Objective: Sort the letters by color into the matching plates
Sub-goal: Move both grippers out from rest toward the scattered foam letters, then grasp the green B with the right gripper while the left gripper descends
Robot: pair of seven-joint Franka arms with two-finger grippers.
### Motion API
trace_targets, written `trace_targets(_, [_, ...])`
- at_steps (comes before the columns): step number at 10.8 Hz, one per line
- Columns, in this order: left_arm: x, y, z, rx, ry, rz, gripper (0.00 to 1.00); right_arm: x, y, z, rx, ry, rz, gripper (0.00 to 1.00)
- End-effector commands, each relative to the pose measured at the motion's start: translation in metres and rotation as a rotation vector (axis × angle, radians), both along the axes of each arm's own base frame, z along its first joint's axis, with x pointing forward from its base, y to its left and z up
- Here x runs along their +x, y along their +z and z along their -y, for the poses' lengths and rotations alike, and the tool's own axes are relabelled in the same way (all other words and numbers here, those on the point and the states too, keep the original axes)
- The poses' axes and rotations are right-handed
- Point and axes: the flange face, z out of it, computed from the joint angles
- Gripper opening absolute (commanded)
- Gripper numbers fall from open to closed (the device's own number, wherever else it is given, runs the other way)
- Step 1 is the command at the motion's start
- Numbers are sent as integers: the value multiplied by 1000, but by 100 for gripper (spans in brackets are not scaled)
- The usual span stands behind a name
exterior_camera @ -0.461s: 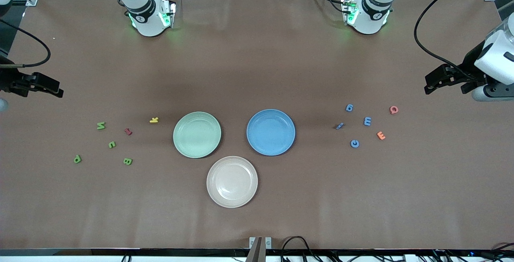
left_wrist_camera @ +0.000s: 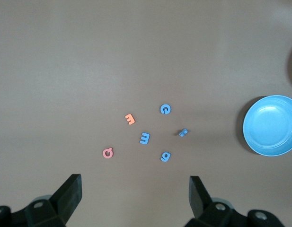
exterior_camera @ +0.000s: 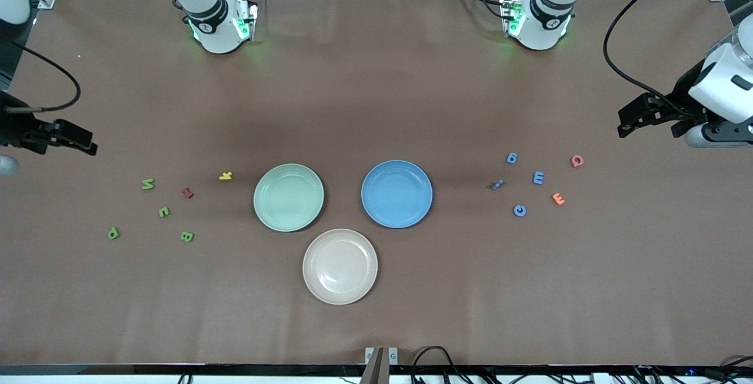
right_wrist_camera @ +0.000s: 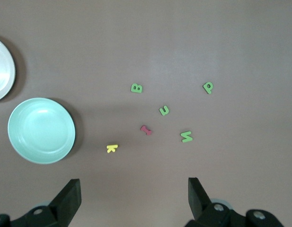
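The surface (exterior_camera: 376,96) lies bare between the arm bases and the plates. Three plates cluster mid-surface: green plate (exterior_camera: 288,197) and blue plate (exterior_camera: 396,193) apart with a lane between them, beige plate (exterior_camera: 340,266) just beside both, nearer the camera. Green letters (exterior_camera: 164,212), a red letter (exterior_camera: 187,193) and a yellow letter (exterior_camera: 226,176) scatter loosely toward the right arm's end; blue letters (exterior_camera: 537,177) mix with orange letters (exterior_camera: 558,199) toward the left arm's end. The left hand (exterior_camera: 632,120) and right hand (exterior_camera: 79,137), fingers spread, hang over bare surface at the ends.
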Motion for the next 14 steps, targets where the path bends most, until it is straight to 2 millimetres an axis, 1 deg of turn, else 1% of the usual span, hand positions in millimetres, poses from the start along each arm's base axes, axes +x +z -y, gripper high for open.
trace_targets(1, [4,-7,-6,-12,33,-14,100,2,-44,-2,4,-103,8,100])
trace_targets(2, [3,-20,-4,-25,65,-49,100,3,-59,-1,9,-109,2,100])
trace_targets(3, [0,-43,1,-21,66,-93,100,4,-78,2,18,-118,-13,100])
trace_targets(4, [1,-62,8,-25,51,-118,100,9,-97,6,22,-125,-39,100])
trace_targets(6, [5,-102,29,-25,16,-158,100,21,-128,7,61,-147,-57,100])
trace_targets(8, [18,-143,58,-29,-33,-184,100,32,-150,14,135,-196,-50,100])
trace_targets(9, [23,-159,74,-30,-55,-178,100,36,-164,15,147,-205,-60,100])
trace_targets(10, [28,-173,80,-33,-62,-177,100,40,-182,17,154,-216,-74,100])
trace_targets(11, [26,-185,91,-32,-81,-172,100,46,-194,16,164,-243,-63,100])
trace_targets(12, [19,-205,109,-38,-108,-142,100,51,-208,14,159,-307,-64,100])
trace_targets(13, [6,-225,123,-34,-130,-120,100,58,-221,11,148,-332,-69,100])
trace_targets(14, [-1,-239,124,-16,-143,-98,100,64,-236,11,139,-349,-74,100])
